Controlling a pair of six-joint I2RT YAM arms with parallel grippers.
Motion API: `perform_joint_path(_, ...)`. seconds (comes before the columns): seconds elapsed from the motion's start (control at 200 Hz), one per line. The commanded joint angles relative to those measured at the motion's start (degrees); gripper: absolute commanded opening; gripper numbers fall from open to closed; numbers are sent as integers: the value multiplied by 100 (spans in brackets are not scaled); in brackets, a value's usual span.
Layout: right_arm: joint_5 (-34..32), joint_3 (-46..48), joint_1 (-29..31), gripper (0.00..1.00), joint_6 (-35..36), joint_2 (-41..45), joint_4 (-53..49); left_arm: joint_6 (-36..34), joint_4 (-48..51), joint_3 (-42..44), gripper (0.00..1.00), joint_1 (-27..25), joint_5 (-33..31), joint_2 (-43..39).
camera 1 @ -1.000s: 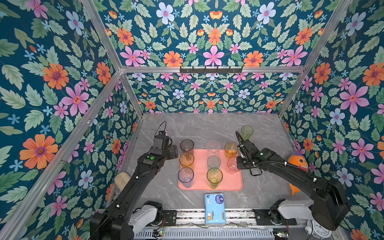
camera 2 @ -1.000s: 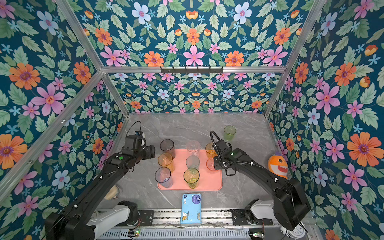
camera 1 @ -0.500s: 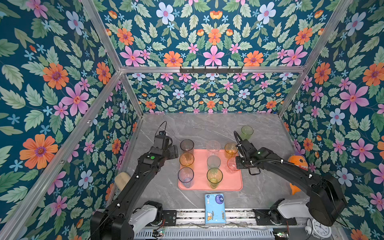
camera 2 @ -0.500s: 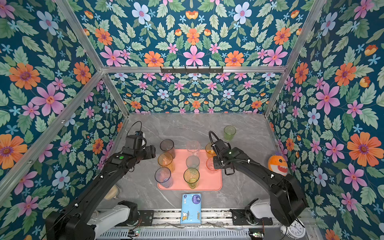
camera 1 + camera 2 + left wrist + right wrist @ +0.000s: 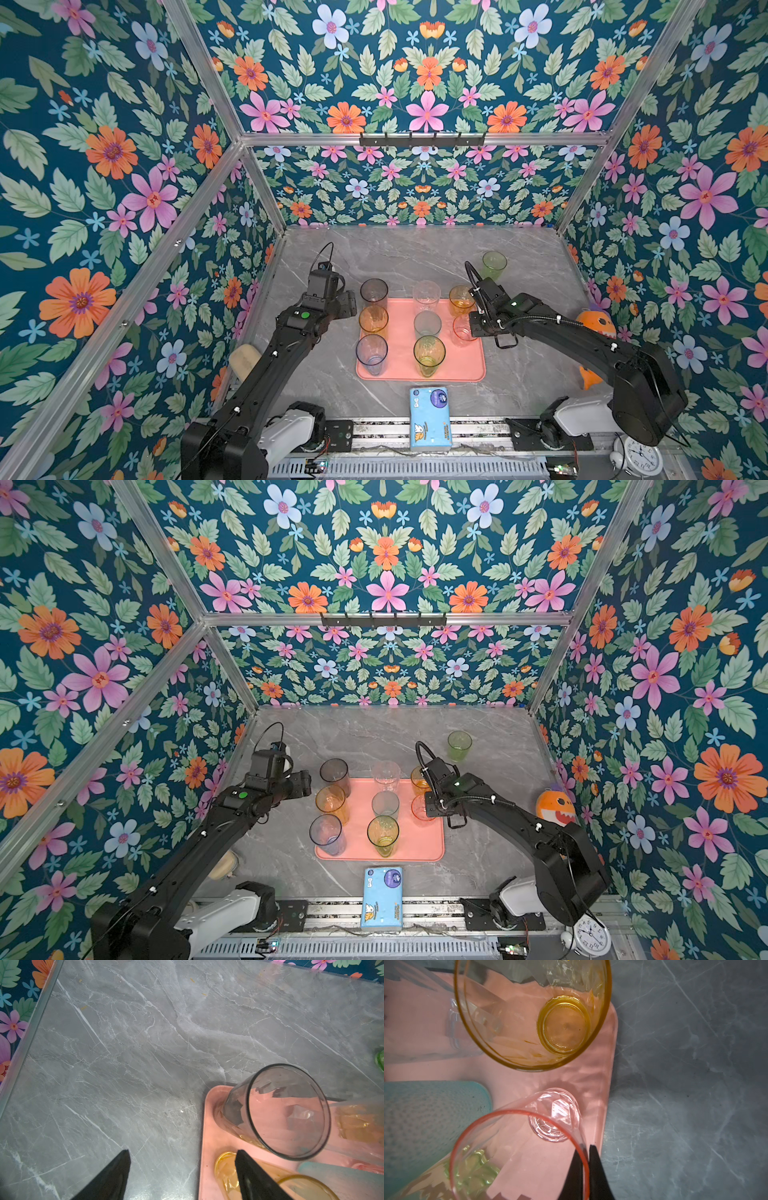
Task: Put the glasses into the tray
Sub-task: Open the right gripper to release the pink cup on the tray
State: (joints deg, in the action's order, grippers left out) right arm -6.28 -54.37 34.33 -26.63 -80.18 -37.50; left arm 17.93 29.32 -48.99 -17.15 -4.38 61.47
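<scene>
Right wrist view: right gripper [image 5: 585,1149] tight on pink glass [image 5: 554,1121] rim on tray [image 5: 529,1079]; left wrist view: left gripper [image 5: 182,1153] apart, empty

Bright, even overhead light with soft shadows. Both top views are sharp, with wide-angle stretch at the edges. In the left wrist view, glare on the table [image 5: 124,1064] lies between the left gripper [image 5: 182,1152] fingers.

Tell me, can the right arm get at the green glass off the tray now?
Probably not yet: the right arm has its jaws shut on the rim of the pink glass. After letting go, likely yes: the green glass stands alone on open table nearby.
</scene>
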Motion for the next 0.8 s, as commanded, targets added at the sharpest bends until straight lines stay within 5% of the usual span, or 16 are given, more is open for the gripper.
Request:
perform_joint_path(0.0,-105,-54,4,0,-82,-45,14,3,-32,4,82,9,17,-4)
perform_joint_path(0.415,-163,-90,4,1,-142,-98,-28,0,-15,-1,82,6,8,-18)
perform_joint_path(0.595,-155,-118,4,13,-175,-55,-78,3,-21,1,83,8,17,-13)
perform_joint_path(0.795,-163,-116,4,38,-159,181,-97,3,-23,-12,83,3,16,-6)
